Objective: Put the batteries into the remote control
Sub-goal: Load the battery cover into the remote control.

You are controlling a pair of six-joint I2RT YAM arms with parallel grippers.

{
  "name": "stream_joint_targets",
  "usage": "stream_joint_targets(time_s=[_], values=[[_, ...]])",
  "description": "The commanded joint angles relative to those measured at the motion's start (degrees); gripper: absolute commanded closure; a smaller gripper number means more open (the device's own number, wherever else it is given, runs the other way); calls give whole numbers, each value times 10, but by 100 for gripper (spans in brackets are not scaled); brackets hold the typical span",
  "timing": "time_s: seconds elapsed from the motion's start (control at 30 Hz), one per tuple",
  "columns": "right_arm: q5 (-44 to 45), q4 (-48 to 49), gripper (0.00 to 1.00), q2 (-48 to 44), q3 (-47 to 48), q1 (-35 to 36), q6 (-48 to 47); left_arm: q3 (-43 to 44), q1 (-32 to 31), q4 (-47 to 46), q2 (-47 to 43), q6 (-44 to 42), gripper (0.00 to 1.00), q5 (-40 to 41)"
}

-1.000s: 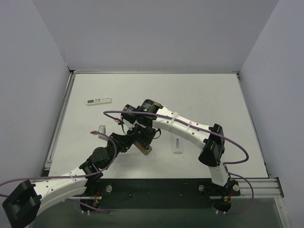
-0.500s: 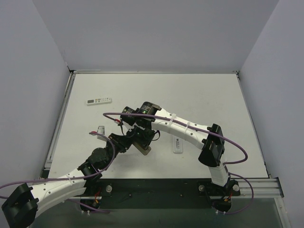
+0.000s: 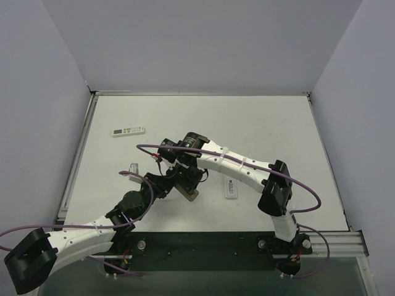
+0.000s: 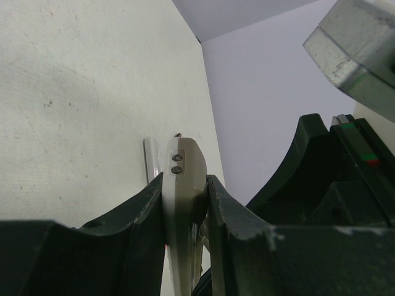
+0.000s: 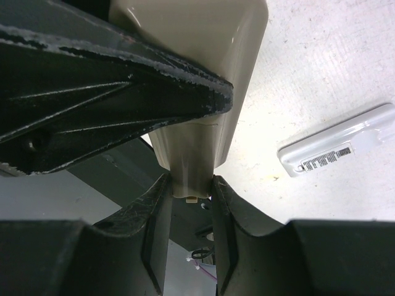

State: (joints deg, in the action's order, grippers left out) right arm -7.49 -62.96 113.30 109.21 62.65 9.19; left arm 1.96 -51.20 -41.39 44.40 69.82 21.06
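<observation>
The left gripper (image 4: 185, 206) is clamped tight on the grey-beige remote control (image 4: 183, 172), just left of the middle in the top view. The right gripper (image 5: 190, 185) pinches that same remote's thin end. The remote slants down to the right. Further right, the white remote control (image 3: 231, 187) lies flat, nearer the right arm. I cannot spot the batteries.
</observation>
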Motion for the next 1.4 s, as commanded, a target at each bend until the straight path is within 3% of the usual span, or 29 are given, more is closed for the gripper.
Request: stream_joint_targets(time_s=[0.0,0.17,0.5,0.67,1.17,1.27,1.37], values=[[18,36,100,-18,-11,-3,15,1,-13,-86,-7,51,100,-18],[21,38,98,-28,-10,-5,15,5,-13,-83,-11,60,100,-15],[25,37,76,-40,-11,-5,10,2,-14,-74,-23,64,100,-12],[14,36,70,-49,-2,-5,9,1,-13,-56,-30,66,100,-7],[11,42,31,-116,-9,-11,17,-20,-10,-26,-43,84,100,26],[-80,109,26,-184,-78,-46,28,-20,-7,-28,-57,95,100,26],[-184,235,25,-268,-197,-94,75,-20,-5,-26,-74,99,100,22]])
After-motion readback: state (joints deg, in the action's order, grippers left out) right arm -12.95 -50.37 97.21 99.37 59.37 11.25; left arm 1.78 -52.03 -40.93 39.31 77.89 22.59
